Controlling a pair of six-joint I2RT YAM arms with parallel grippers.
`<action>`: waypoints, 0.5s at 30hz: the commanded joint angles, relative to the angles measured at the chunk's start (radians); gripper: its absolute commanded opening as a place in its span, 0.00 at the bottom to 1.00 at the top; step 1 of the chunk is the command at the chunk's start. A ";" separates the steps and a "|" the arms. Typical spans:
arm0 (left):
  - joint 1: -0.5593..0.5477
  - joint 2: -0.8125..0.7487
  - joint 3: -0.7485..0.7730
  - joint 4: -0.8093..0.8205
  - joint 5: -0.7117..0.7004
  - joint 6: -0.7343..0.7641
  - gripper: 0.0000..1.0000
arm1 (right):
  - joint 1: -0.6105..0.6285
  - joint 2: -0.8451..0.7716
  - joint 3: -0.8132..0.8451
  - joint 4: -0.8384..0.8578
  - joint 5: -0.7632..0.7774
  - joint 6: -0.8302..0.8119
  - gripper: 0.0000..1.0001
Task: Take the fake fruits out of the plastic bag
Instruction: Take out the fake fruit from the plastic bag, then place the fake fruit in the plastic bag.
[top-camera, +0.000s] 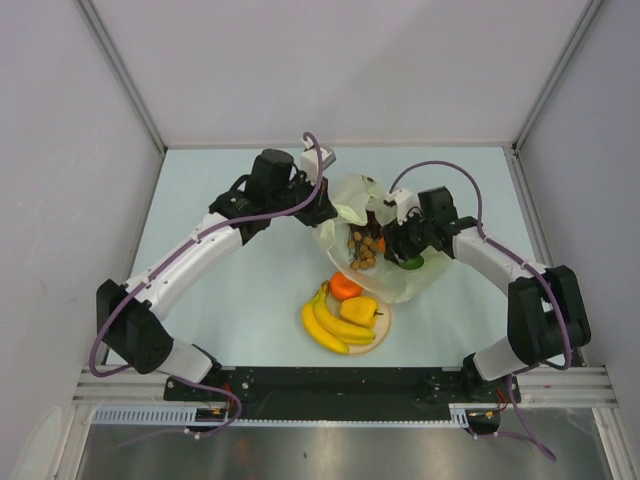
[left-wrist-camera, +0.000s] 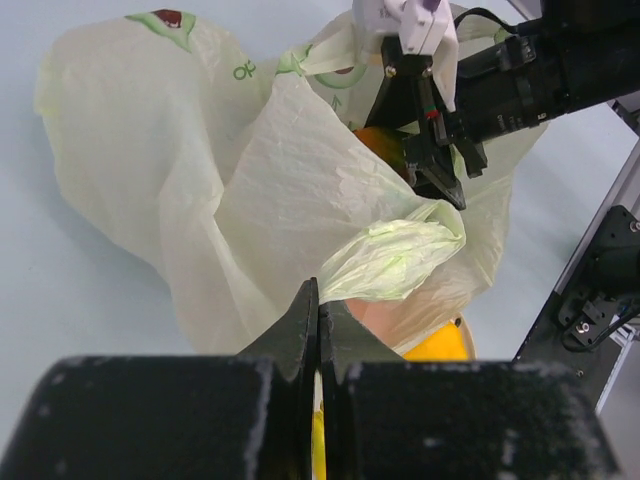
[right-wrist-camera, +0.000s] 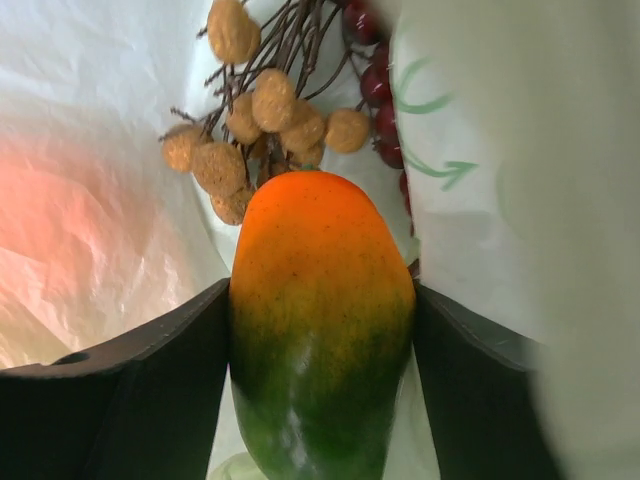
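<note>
While my left gripper (left-wrist-camera: 318, 318) pinches a fold of the pale, crinkly plastic bag (left-wrist-camera: 290, 190) with its jaws pressed flat together, my right gripper (right-wrist-camera: 320, 335) reaches inside the bag's open mouth. Its two dark fingers (right-wrist-camera: 150, 380) are opening on either side of a mango (right-wrist-camera: 320, 300), orange at the far end and green at the near end. Just beyond the mango, inside the bag, lie a tan berry cluster (right-wrist-camera: 270, 110) and a dark red grape bunch (right-wrist-camera: 376, 85). The bag sits mid-tabletop (top-camera: 230, 290). Near it, towards my bases, a cream plate (top-camera: 376, 342) holds a banana bunch (top-camera: 333, 325) and a yellow pepper-like piece (top-camera: 361, 311), with an orange (top-camera: 345, 287) at its far rim.
</note>
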 joint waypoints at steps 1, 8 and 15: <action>-0.004 -0.004 -0.004 0.034 0.019 -0.015 0.00 | 0.025 0.023 -0.010 0.054 0.010 -0.081 0.77; -0.004 -0.014 -0.012 0.030 0.010 -0.005 0.00 | 0.034 -0.066 0.042 -0.012 -0.013 -0.136 1.00; -0.004 -0.012 -0.018 0.039 0.022 -0.015 0.00 | 0.226 -0.175 0.041 -0.124 0.125 -0.196 0.84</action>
